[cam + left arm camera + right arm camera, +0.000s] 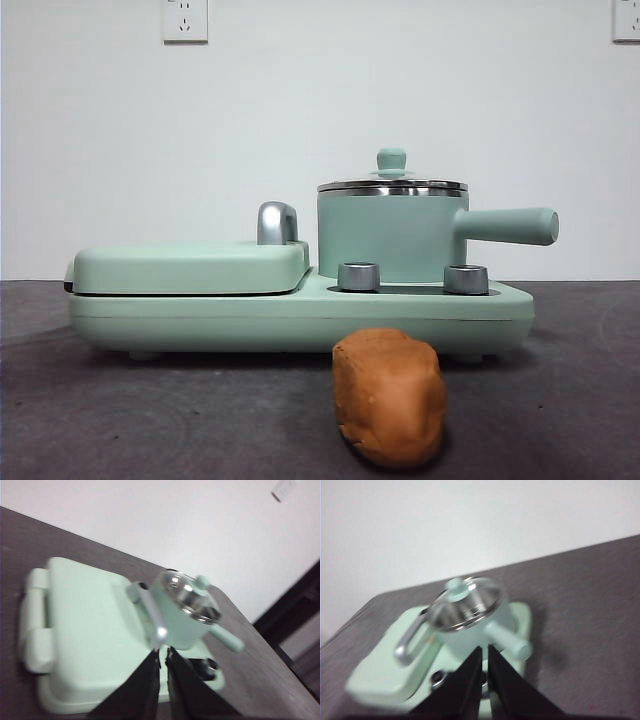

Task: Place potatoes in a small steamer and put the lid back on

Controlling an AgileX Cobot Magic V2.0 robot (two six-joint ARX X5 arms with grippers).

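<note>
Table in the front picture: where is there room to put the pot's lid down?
Bare dark table lies left of the potato, in front of the griddle cover, and another patch right of the potato, below the steamer handle. The middle is crowded: the potato sits close to the appliance base. The lid is still on.

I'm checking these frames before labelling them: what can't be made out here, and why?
- Inside of the small steamer: hidden in all views by the lid sitting on it.
- Potato: seen only in the front view, its lower edge just above the picture's bottom; absent from both wrist views.
- Left gripper and right gripper: out of the front view.
- Knobs: markings too small; wrist views are blurred.
</note>
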